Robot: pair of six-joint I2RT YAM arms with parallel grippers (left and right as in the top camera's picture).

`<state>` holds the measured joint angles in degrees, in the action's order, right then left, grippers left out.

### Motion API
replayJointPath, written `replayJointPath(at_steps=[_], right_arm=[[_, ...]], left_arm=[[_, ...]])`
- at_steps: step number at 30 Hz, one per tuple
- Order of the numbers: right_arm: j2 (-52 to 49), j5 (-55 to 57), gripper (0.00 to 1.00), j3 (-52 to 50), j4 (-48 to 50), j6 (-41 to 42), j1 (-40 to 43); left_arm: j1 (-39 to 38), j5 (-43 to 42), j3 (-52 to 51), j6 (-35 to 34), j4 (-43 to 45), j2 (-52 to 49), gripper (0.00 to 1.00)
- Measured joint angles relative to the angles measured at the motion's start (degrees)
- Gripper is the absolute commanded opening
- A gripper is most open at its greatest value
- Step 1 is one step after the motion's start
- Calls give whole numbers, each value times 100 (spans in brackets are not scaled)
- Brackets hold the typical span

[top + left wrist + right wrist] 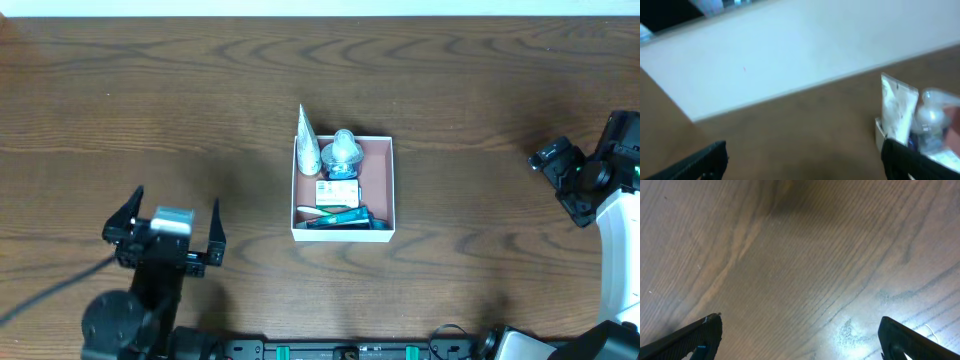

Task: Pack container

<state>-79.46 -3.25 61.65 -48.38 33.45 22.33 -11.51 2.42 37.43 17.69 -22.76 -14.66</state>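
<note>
The container (394, 200) is seen at the middle of the wooden table (200, 90), well apart from both arms. Inside it, a white tube (307, 148) is stood in the far left corner with its tip raised above the rim. A clear bottle (344, 150) is set just beside the tube, a small labelled box (338, 193) lies nearer than both, and a dark teal item (340, 218) is laid along the near wall. The left gripper (177, 200) is held above the wood to the container's near left, its jaws spread wide with nothing gripped or touched between them. The right gripper (800, 340) is placed near the table's right edge, its jaws likewise wide apart above the wood, with nothing held.
</note>
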Motion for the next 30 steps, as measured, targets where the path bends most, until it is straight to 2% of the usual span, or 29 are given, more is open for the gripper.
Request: replayJointPath(at_steps=[8, 13, 22, 30], right_arm=[[0, 0, 99, 0, -2, -2, 0], [0, 0, 99, 0, -2, -2, 0], [0, 0, 99, 0, -2, -2, 0], [0, 0, 99, 0, -2, -2, 0]], left_arm=[[481, -778, -1882, 214, 2594, 686, 98], [542, -1064, -2743, 227, 3578, 850, 98], [789, -1244, -3412, 229, 3873, 1346, 98], [973, -1305, -3679, 229, 3228, 1408, 98]])
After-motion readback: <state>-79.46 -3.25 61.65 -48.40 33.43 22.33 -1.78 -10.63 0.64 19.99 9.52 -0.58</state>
